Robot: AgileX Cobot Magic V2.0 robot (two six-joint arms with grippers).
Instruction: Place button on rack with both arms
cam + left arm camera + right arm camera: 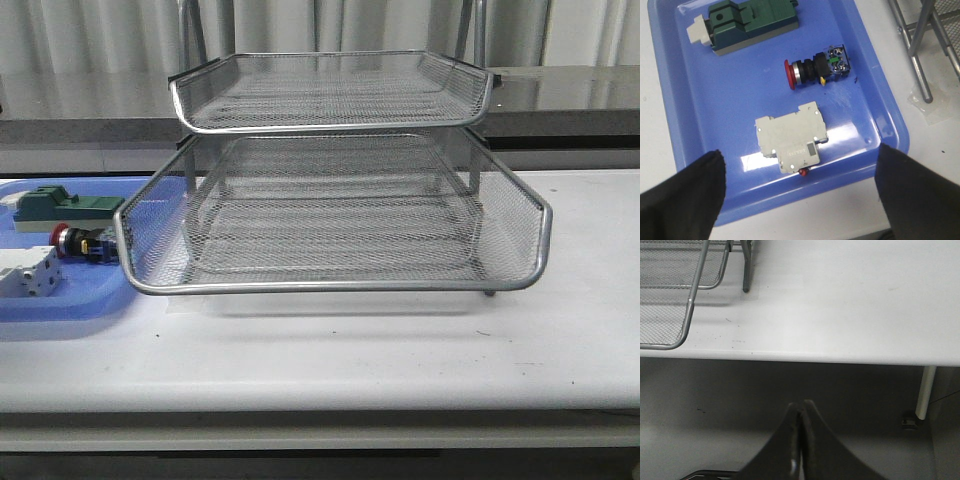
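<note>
One button point(816, 71) lies on its side in the blue tray point(705, 120), red head pointing away from the rack point(330, 215); it sits between one green block point(747, 22) and one white block point(791, 137), touching neither; the tray stands on the white table point(400, 345) just beside the rack, of which two mesh tiers are visible; the left gripper point(800, 195) hangs over the tray with its fingers wide apart, holding nothing; the right gripper point(801, 430) is beyond the table edge, its fingers pressed together, empty.
</note>
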